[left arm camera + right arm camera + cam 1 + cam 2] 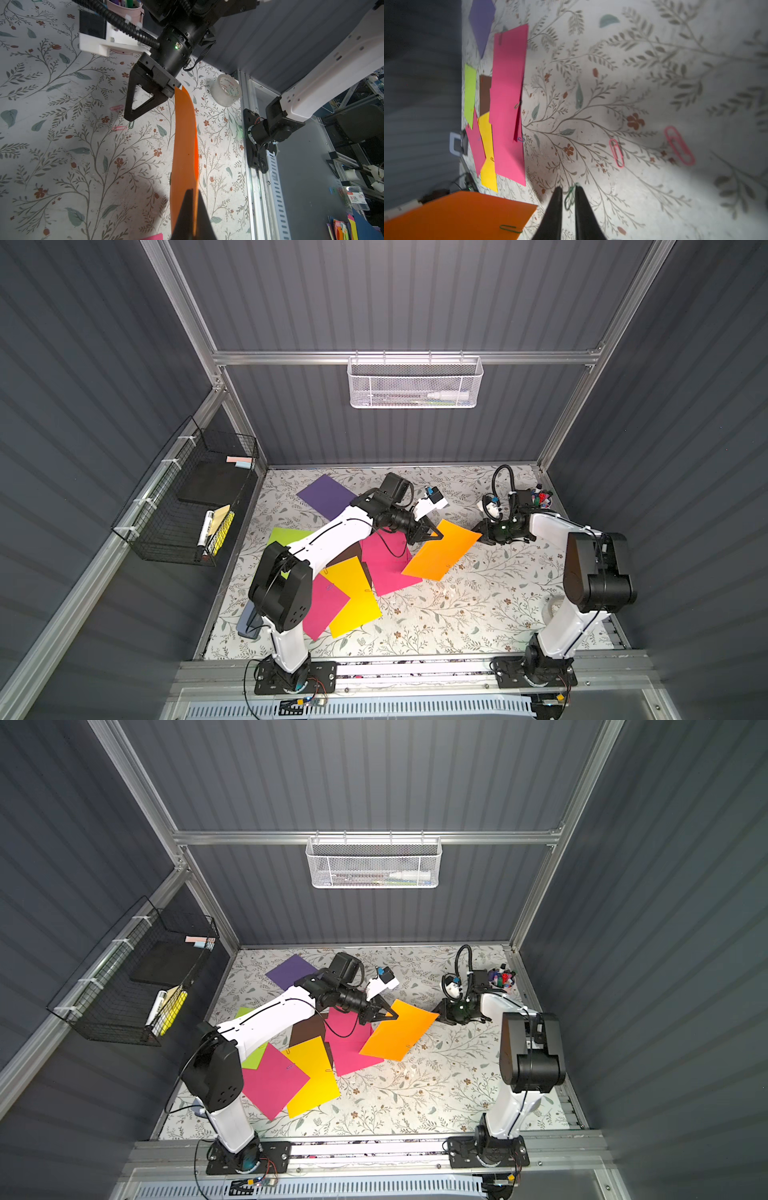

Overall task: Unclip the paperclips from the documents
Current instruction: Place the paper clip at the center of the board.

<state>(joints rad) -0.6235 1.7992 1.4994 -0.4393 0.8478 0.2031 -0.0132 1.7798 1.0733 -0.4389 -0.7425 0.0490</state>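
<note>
My left gripper [438, 536] [193, 195] is shut on the edge of the orange document [440, 556] [185, 145], holding that side off the table. A green paperclip [510, 228] is still clipped to its edge. My right gripper [478, 529] [569, 189] hangs just past the sheet's far corner, jaws slightly apart. Another green paperclip [570, 197] [131, 124] sits loose between its tips. Two pink paperclips [616, 152] [679, 145] lie free on the table. Magenta [388, 564], yellow [353, 597] and purple [326, 495] documents lie to the left, some with clips.
A roll of clear tape [226, 90] stands near the right arm's base. A cup of markers [542, 497] sits in the back right corner. A black wire basket [187, 497] hangs on the left wall and a white mesh basket [415, 381] on the back wall.
</note>
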